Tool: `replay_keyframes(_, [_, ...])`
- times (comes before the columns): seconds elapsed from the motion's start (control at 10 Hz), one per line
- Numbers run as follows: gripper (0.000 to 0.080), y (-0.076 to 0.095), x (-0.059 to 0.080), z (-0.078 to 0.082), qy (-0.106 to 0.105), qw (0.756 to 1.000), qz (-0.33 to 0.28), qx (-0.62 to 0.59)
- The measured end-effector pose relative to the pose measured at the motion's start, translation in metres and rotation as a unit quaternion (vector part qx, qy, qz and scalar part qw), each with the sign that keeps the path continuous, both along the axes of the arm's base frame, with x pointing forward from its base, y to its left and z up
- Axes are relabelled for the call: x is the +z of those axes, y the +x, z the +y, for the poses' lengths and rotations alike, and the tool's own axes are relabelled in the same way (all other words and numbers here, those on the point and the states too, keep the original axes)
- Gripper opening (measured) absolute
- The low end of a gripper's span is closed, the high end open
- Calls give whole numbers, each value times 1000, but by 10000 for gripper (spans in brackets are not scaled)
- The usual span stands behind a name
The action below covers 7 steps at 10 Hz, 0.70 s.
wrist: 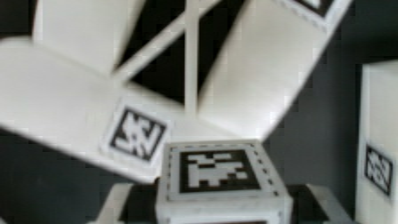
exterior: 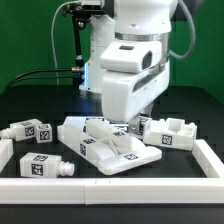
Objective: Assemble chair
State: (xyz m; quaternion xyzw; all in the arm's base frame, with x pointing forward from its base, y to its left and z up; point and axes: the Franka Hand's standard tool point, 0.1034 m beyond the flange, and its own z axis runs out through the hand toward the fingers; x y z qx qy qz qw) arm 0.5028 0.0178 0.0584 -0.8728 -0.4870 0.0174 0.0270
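Several white chair parts with black marker tags lie on the black table. The flat seat panel [exterior: 112, 152] lies in the middle, with a slatted part [exterior: 85, 128] resting against it. My gripper [exterior: 128, 124] is low over these parts, its fingers partly visible below the hand in the exterior view. In the wrist view my gripper [wrist: 217, 205] holds a white tagged block [wrist: 217, 172] between its fingers [wrist: 121, 203]. Below the block lie the slatted part [wrist: 249, 60] and a flat tagged panel [wrist: 80, 100].
Two tagged legs lie at the exterior view's left [exterior: 30, 129] and front left [exterior: 46, 167]. A chunkier tagged part [exterior: 170, 132] lies at the right. A low white wall [exterior: 130, 186] borders the work area. Another white piece [wrist: 379, 130] shows at the wrist view's edge.
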Motion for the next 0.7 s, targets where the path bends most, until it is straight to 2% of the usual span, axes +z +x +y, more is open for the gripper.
replay_keyframes(0.1, [281,-11,1,-14,-3,1000,6,-12])
replay_keyframes(0.3, [282,-38,13,-56,-12,999,8,-31])
replay_keyframes(0.4, [282,-45,14,-63,-12,999,12,-46])
replay_keyframes(0.7, [282,-46,12,-61,-13,999,13,-43])
